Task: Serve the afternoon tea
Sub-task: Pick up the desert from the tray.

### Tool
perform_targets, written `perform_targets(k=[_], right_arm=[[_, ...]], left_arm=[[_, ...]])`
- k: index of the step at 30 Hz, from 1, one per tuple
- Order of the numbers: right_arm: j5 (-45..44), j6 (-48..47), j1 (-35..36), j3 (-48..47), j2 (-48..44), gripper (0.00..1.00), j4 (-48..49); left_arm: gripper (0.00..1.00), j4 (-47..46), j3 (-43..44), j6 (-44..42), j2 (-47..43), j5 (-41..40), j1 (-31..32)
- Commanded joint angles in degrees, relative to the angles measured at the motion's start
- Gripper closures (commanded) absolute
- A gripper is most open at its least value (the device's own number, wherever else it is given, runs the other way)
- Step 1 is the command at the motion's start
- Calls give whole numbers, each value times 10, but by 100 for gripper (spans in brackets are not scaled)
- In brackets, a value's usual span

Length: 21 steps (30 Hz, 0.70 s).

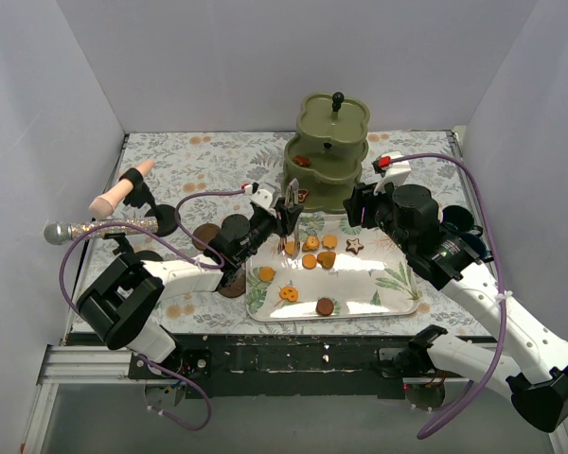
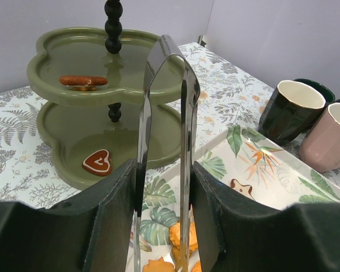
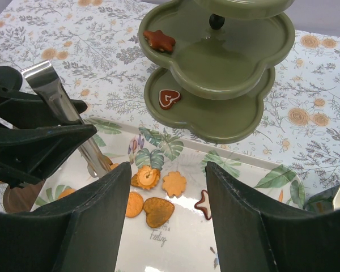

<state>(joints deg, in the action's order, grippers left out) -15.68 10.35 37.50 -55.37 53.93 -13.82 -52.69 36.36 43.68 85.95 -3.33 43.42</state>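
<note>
— Left tool (image 2: 164, 187): clamped on tongs (image 2: 187, 113), hinge end up, tips down among biscuits (image 2: 158, 265) on tray (image 2: 283, 187).

— Holding one?

— Cannot tell. Tips at an orange one, pinch hidden low in left wrist view.

— Way to stand (image 2: 45, 85)?

— Straight ahead, past tray's far edge, just beyond tongs. Long axis of tongs steep, leaning toward stand. Left arm nearer, tongs already pointing that way.

— Right tool (image 3: 169, 175)?

— Open, nothing held. Hovering over far right of tray, just beside stand.

— Already on stand?

— Star (image 3: 158, 39) on middle tier, heart (image 3: 169, 98) on bottom tier.

— In the way?

— Tier rims and knob post (image 2: 113, 22); probably calls for a lift over bottom rim before setting down. Right tool close enough to crowd that path. Mugs (image 2: 289, 110) off to right, well apart. Microphone (image 1: 95, 227) and coasters (image 1: 205, 236) far left, out of it.
</note>
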Motion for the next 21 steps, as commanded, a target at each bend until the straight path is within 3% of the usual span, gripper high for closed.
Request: perform_targets(k=[1,8,21], right_arm=[[0,2,-2,-4,-10,37,10],[0,2,-2,-5,-9,37,9],[-36,-11,-2,-33,-14,36,-5]], left_arm=[[62,-14,-1,-7,-11,1,3],[64,-15,16,-11,-43,-13,3],[65,111,134,-33,-75,-52,3]])
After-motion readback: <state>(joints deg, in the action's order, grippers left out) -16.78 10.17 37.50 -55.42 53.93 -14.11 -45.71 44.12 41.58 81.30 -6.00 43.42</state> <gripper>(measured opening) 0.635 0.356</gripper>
